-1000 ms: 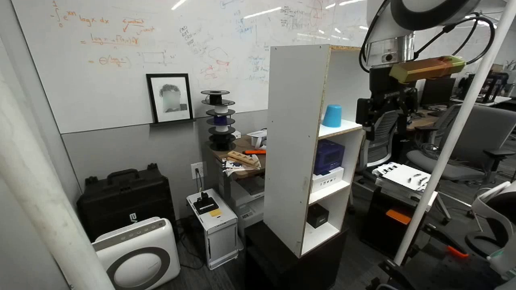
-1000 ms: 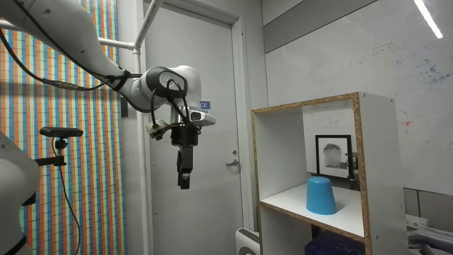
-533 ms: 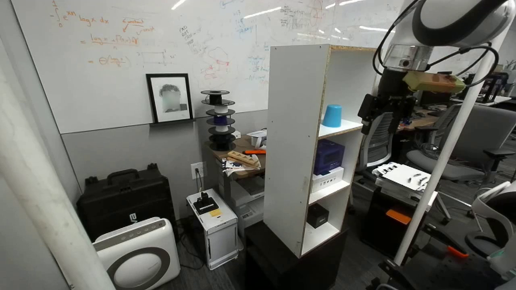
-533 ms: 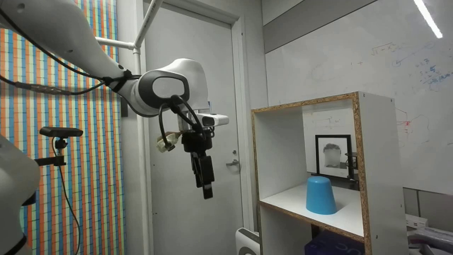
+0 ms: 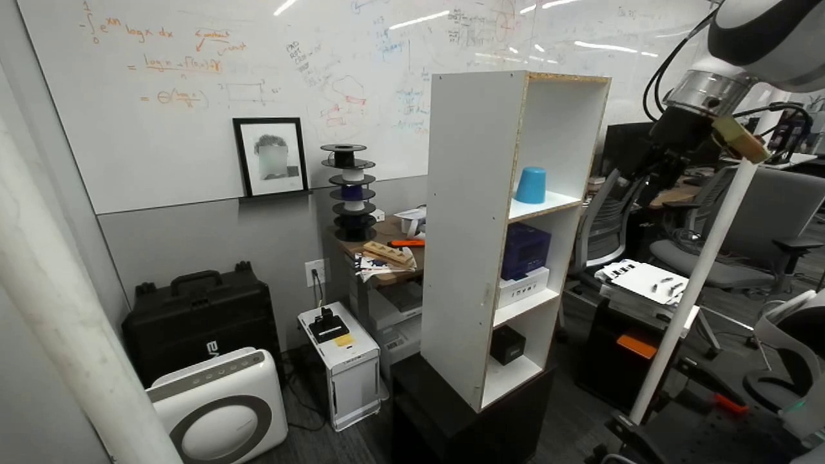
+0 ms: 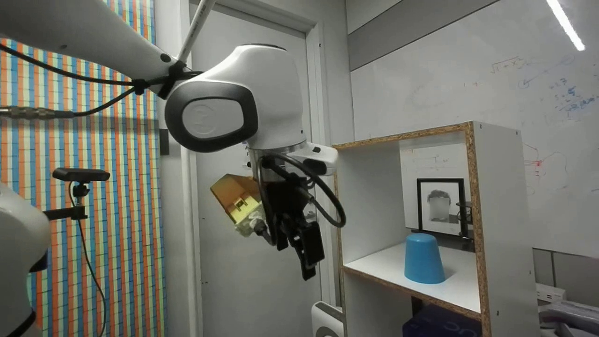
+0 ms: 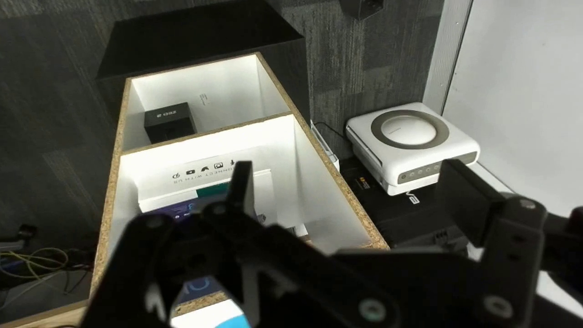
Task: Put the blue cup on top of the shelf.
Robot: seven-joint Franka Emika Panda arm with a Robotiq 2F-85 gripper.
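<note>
Evidently, grasp and placement remain: the blue cup (image 6: 424, 259) stands inside the shelf (image 5: 475, 225), the end effector (image 7: 353, 191) spread and empty.

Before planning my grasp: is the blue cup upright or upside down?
Upside down: in both exterior views the blue cup rests on its wider end, closed base up.

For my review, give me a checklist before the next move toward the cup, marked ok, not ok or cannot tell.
1. Black jaws open, holding nothing: ok, spread apart in the wrist view.
2. Light-blue, plastic-looking tapered cup standing flat: ok, upside down in the top compartment of the tall white particleboard shelf.
3. Jaws around the cup: not ok, outside the shelf.
4. Cup fully in wrist view: not ok, only a sliver shows.
5. Shelf's top free: cannot tell, unseen from above.
</note>
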